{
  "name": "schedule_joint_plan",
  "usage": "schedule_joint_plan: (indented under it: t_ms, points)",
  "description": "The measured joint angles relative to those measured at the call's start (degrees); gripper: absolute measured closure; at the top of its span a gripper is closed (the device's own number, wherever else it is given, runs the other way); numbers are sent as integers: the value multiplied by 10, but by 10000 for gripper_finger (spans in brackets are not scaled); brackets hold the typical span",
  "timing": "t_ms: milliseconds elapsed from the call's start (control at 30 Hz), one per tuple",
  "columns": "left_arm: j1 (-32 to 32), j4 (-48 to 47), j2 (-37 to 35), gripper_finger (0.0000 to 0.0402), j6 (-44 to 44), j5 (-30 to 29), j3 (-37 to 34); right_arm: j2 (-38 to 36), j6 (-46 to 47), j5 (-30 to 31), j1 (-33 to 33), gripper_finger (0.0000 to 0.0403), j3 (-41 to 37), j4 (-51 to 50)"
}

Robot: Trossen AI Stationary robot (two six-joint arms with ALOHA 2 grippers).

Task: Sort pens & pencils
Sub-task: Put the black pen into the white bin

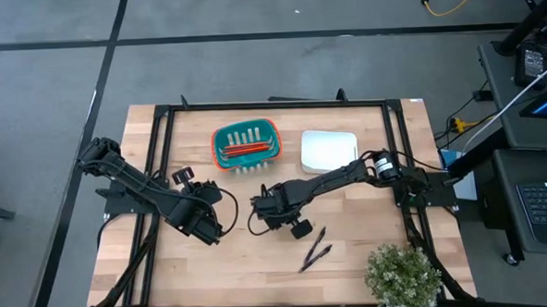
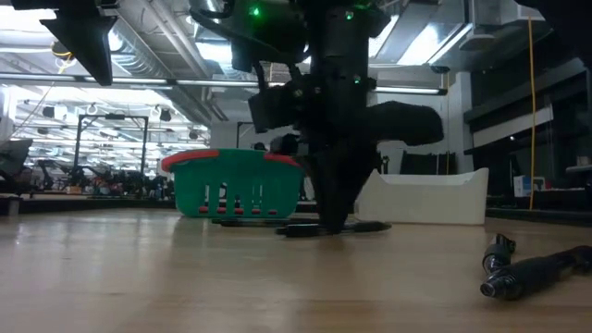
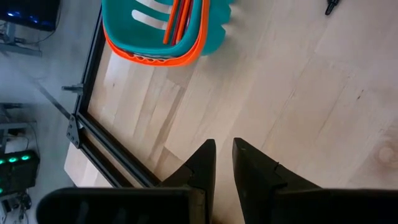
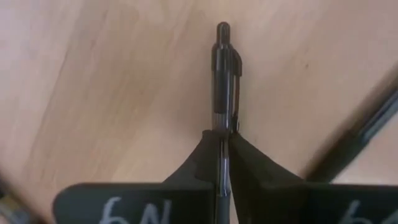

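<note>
1. The left gripper (image 1: 209, 232) waits over bare wood toward the table's left; in its wrist view the two fingers (image 3: 205, 163) stand near each other with a narrow slot between and nothing in it.
2. Beyond it, toward the far edge, sits the teal basket (image 1: 222, 137) with the orange rim, holding the red-orange pencils (image 1: 246, 150). No pencil shows loose on the table, so that half looks done.
3. The right gripper (image 1: 264, 212) is down at mid-table, its fingers pinched onto a black pen (image 4: 225, 74) lying flat on the wood, its clicker end pointing away from the wrist.
4. A second dark pen (image 4: 360, 134) lies just beside that gripper.
5. Farther right and nearer the front edge, two more pens (image 1: 316, 250) lie crossing each other. The white tray (image 1: 328, 149) behind the right arm shows no pens, so I judge the pen sorting barely begun.
6. The right wrist view shows the pinch most closely; the high view gives the layout but hides the fingertips. The low view shows the gripped pen (image 2: 342, 228) flat on the table, not lifted.
</note>
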Motion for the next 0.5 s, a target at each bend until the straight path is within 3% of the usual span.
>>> schedule_joint_plan:
  t_ms: [300, 500]
  points:
    - [-2, 2, 0, 352, -1, 0, 0, 0, 51, 31, 17, 402, 103, -97]
    - [-21, 7, 0, 352, -1, 0, 0, -1, 54, 18, 28, 395, 118, -75]
